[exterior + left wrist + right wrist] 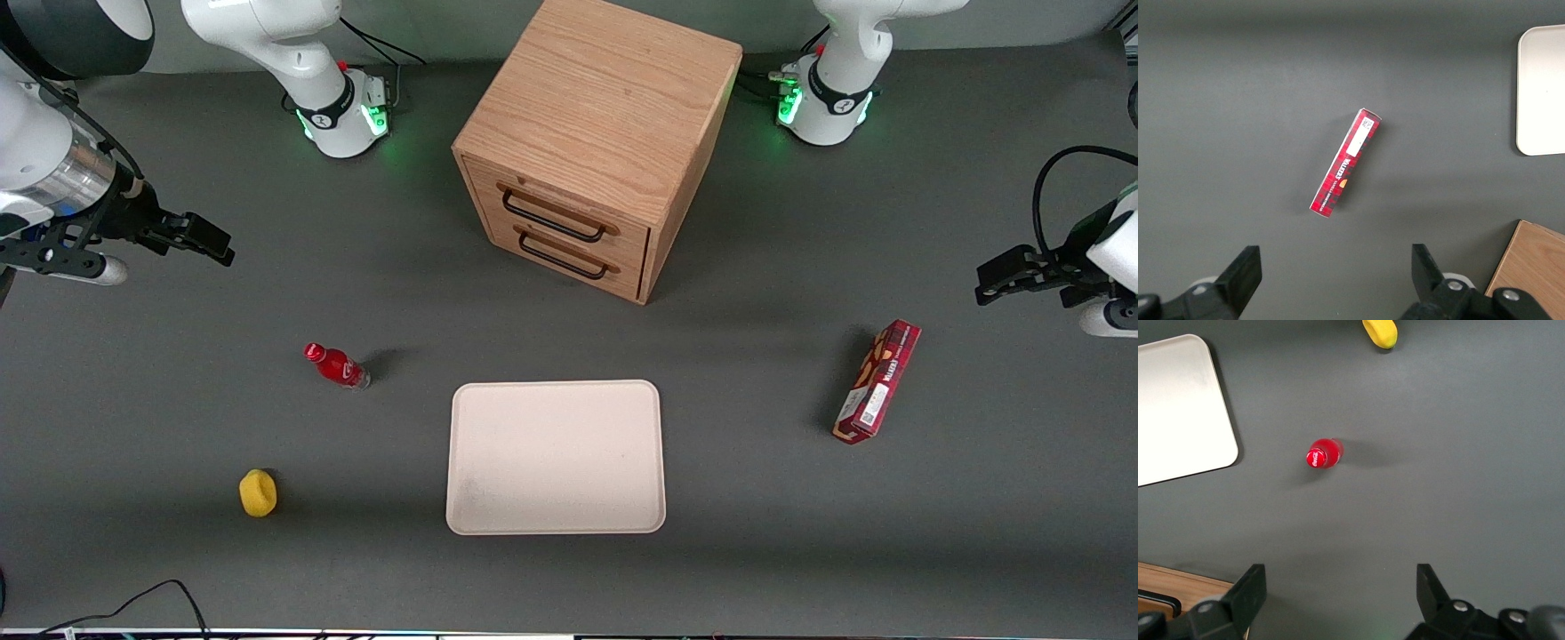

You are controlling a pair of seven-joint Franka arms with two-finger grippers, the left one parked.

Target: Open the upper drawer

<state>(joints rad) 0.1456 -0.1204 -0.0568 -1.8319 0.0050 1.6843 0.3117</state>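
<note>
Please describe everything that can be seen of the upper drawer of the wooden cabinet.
The upper drawer is the topmost of two in the light-oak cube cabinet. Its front is a shallow wooden panel with visible grain, carrying a black wire bar handle. It is fully closed, flush with the cabinet face, directly above the matching lower drawer. Nothing touches it. The pincer hovers open, well off toward the working arm's end of the table.
</note>
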